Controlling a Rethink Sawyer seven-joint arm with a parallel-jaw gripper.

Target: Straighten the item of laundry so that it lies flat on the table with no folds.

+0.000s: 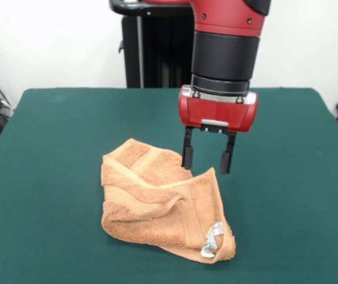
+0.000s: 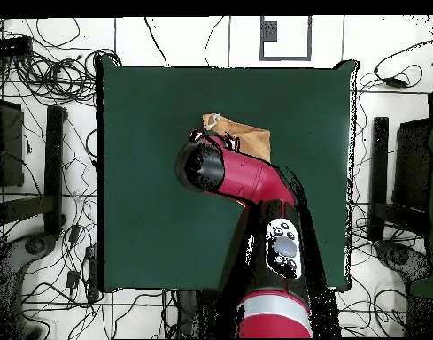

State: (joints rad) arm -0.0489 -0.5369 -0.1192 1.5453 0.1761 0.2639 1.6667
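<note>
My gripper [image 1: 208, 161] hangs just above the towel [image 1: 163, 204], its two black fingers [image 1: 187, 155] spread apart with nothing between them. I hold it there, pointing down at a slight tilt over the towel's raised corner on the side toward my pedestal, because I judge that peak to be the easiest part to pinch and pull outward.

The towel sits on the green table [image 1: 50, 148], nearer the edge away from my base than the one beside it, and roughly midway between the two side edges. It is not flat: the cloth is doubled over itself in several layers, with a thick rolled fold running along one side and a woven border band crossing the top layer at a slant. That bunching is why it stands up from the table instead of lying spread.

A small white-silver label [image 1: 211, 241] sticks out at the towel's corner closest to the table's far edge from me. It is crumpled, and I cannot read any writing on it.

In the overhead view my arm covers part of the towel; a large tan piece shows.
</note>
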